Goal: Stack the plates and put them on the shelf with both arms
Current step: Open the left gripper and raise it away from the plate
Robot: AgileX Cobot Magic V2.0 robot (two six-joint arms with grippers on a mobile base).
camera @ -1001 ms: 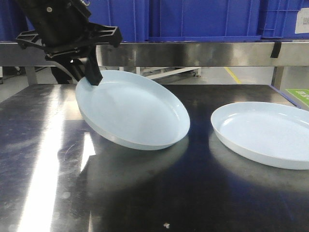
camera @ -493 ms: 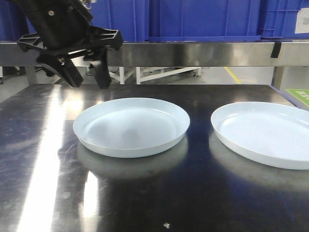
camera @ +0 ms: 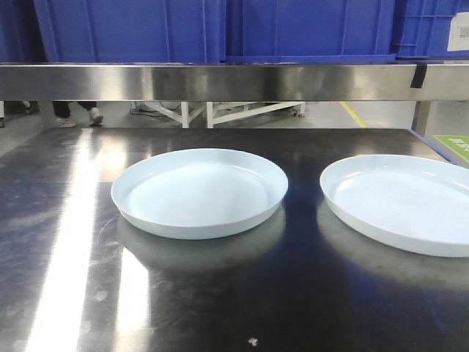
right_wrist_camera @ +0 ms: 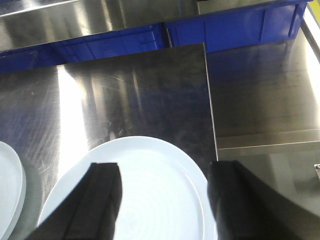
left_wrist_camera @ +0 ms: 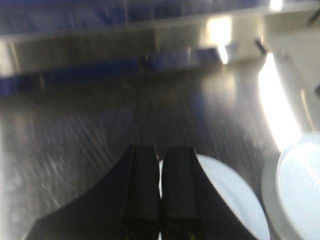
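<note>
Two pale blue-white plates lie flat and apart on the dark steel table: the left plate (camera: pixel 199 192) and the right plate (camera: pixel 399 202). Neither gripper shows in the front view. In the blurred left wrist view, my left gripper (left_wrist_camera: pixel 160 152) is shut with nothing between its fingers. It hangs above the table, with the left plate (left_wrist_camera: pixel 232 195) below it and the right plate (left_wrist_camera: pixel 300 185) at the frame's right edge. My right gripper (right_wrist_camera: pixel 165 170) is open and wide above the right plate (right_wrist_camera: pixel 160 195), not touching it. The left plate's rim (right_wrist_camera: pixel 9 185) shows at the left.
A steel shelf edge (camera: pixel 234 81) runs across the back above the table, with blue crates (camera: pixel 293 29) on it. The right wrist view shows blue crates (right_wrist_camera: pixel 220 30) beyond the table and a lower steel surface (right_wrist_camera: pixel 265 100) to its right.
A second ago my left gripper held the left plate tilted up by its rim. It let go, the plate dropped flat, and the arm rose out of the front view.
</note>
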